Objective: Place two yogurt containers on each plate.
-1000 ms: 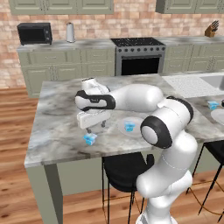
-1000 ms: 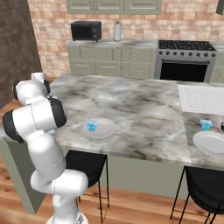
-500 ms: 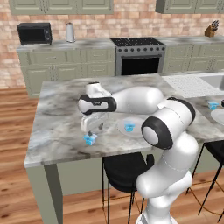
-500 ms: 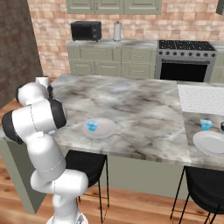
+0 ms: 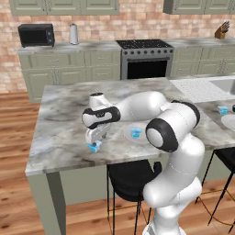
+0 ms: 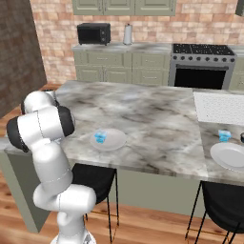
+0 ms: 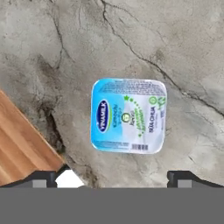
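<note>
The gripper [image 5: 95,139] hangs just above a yogurt tub [image 5: 94,147] near the lower left edge of the marble surface [image 5: 64,124]. In the hand view that tub [image 7: 128,115] sits mid-frame, lid up, with the fingers [image 7: 43,178] spread wide to either side — open, nothing held. The near plate [image 6: 108,139], left of centre in the right base view, carries one tub [image 6: 100,137]. At the right edge the far plate [image 6: 229,156] looks bare, with another tub [image 6: 224,136] just beside it. So the job seems barely a third done — one tub plated, two left.
</note>
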